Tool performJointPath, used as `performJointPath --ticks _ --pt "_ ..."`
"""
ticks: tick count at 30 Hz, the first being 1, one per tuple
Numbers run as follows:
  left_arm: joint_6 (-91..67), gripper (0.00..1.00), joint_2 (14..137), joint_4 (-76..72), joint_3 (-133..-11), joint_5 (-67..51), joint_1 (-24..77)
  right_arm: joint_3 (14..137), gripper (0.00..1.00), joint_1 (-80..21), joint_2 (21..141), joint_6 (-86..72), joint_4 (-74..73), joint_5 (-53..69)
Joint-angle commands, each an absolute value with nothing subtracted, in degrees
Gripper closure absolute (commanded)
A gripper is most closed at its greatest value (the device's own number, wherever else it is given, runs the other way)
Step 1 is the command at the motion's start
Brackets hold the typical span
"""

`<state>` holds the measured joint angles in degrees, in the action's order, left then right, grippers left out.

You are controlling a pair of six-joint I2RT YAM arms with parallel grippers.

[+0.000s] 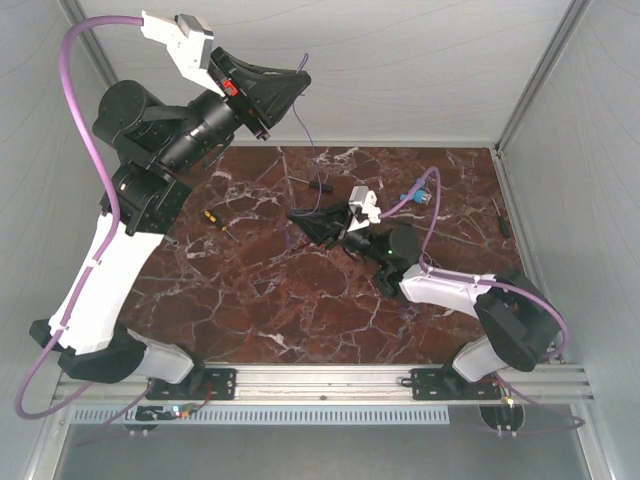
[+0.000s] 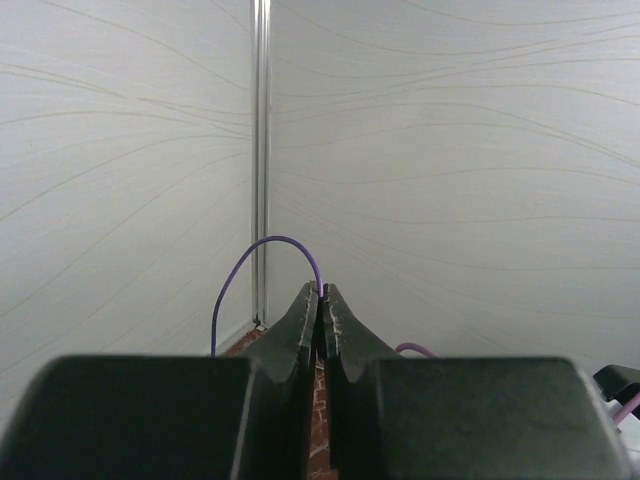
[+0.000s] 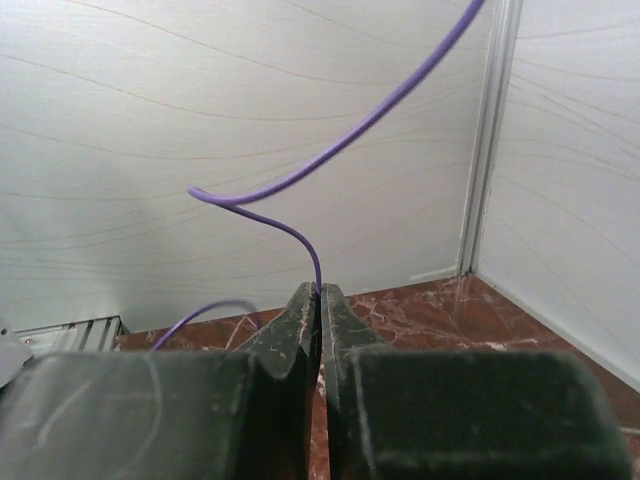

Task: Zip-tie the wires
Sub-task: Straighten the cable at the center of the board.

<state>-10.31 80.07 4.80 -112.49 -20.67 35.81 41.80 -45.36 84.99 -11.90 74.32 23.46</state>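
Observation:
A thin blue-purple wire [image 1: 299, 118] runs from my raised left gripper [image 1: 304, 70] down to my right gripper [image 1: 299, 217], which sits low over the marble table. In the left wrist view the left gripper [image 2: 322, 292] is shut on the wire [image 2: 262, 243], which arcs out of the tips and down to the left. In the right wrist view the right gripper [image 3: 320, 290] is shut on the wire [image 3: 340, 150], which curls up from the tips and runs off to the upper right. A second strand [image 3: 200, 312] loops low at the left. The rest of the bundle is hidden under the right gripper.
An orange-handled screwdriver [image 1: 216, 223] lies on the marble table [image 1: 260, 300] at the left. A small black tool [image 1: 313, 183] lies behind the right gripper. A blue connector [image 1: 418, 196] sits at the back right, a dark tool [image 1: 503, 217] by the right wall. White walls enclose the cell.

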Motion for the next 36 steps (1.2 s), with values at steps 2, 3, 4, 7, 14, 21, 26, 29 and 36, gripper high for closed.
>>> performJointPath --ticks 2,3,4,7,14,21,26,29,36 --pt "-8.76 1.00 78.62 1.86 -112.63 -19.19 36.46 41.90 1.00 -45.62 84.48 -9.84 71.17 19.93" --pt "-8.69 1.00 78.58 1.84 -112.54 -18.90 36.59 40.86 1.00 -45.67 83.82 -9.85 70.91 19.05" --pt "-8.49 1.00 78.56 1.86 -112.46 -18.63 36.70 39.77 1.00 -45.63 82.73 -9.85 70.07 18.15" --pt "-7.44 1.00 78.79 1.95 -112.11 -17.23 37.67 37.86 1.00 -45.63 76.55 -10.21 58.94 14.16" --pt "-7.59 1.00 83.20 2.22 -111.12 -13.02 38.50 40.13 1.00 -45.54 55.04 -21.46 5.46 -7.37" --pt "-14.61 1.00 93.43 2.85 -109.46 -13.67 38.43 41.02 1.00 -43.32 36.57 -39.69 -33.34 -16.61" --pt "-21.45 1.00 100.41 -1.67 -103.63 -15.54 38.41 42.69 1.00 -41.49 31.49 -49.48 -47.17 -17.39" --pt "-24.20 1.00 105.66 -3.87 -101.83 -16.86 38.40 44.28 1.00 -40.83 32.44 -56.49 -55.03 -19.81" --pt "-27.59 1.00 116.35 -4.45 -103.20 -19.23 38.43 45.90 1.00 -37.60 42.79 -65.56 -67.10 -21.48"
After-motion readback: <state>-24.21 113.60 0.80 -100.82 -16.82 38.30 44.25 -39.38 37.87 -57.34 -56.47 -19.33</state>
